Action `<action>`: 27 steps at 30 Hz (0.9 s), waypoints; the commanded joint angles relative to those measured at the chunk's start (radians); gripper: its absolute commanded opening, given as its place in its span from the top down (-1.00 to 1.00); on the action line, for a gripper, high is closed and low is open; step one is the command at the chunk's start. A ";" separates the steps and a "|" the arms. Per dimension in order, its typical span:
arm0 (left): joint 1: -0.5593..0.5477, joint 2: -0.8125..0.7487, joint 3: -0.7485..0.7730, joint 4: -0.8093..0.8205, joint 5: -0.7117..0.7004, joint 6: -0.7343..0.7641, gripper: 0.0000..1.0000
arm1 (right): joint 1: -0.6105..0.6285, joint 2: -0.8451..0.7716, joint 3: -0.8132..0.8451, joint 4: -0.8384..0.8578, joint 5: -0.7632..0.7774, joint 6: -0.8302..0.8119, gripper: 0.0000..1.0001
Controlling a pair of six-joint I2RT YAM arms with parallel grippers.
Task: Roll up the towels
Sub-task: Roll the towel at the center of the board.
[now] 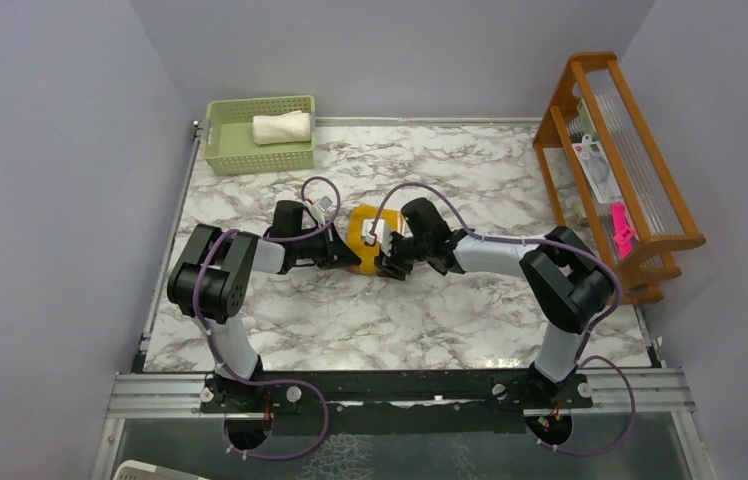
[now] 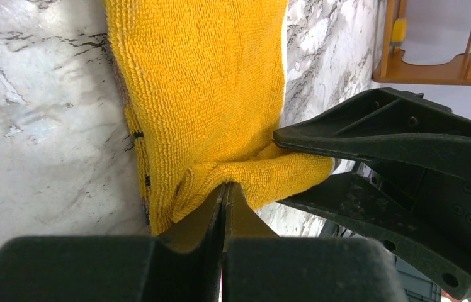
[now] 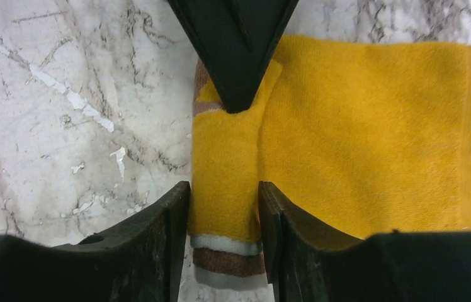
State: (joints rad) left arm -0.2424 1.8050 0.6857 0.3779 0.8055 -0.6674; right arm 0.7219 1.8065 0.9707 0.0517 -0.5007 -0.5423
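The mustard-yellow towel (image 1: 363,238) lies on the marble table (image 1: 450,320) between my two grippers, its near edge folded over into a narrow strip. My left gripper (image 1: 340,256) is shut on that fold; in the left wrist view the jaws (image 2: 223,186) pinch the yellow cloth (image 2: 201,82). My right gripper (image 1: 391,258) is closing on the same strip from the other side, its fingers still open around the fold (image 3: 223,189), where white and brown stripes (image 3: 228,259) show. The cream-white towel (image 1: 281,127) lies rolled in the pale green basket (image 1: 240,155).
A wooden rack (image 1: 622,170) with small items stands at the right edge of the table and also shows in the left wrist view (image 2: 434,69). The basket sits at the back left corner. Grey walls close in both sides.
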 commanded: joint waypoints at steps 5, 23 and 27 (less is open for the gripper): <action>-0.003 0.089 -0.040 -0.169 -0.213 0.081 1.00 | 0.006 0.090 0.091 -0.278 0.079 0.039 0.33; 0.000 0.062 -0.033 -0.194 -0.213 0.084 1.00 | 0.005 -0.125 -0.044 -0.089 0.133 0.057 -0.11; 0.000 0.053 -0.028 -0.202 -0.212 0.086 1.00 | 0.013 -0.189 -0.102 -0.003 0.113 0.029 -0.11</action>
State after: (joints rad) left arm -0.2424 1.8027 0.6945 0.3553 0.8028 -0.6651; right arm 0.7269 1.6878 0.9104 -0.0700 -0.4053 -0.4767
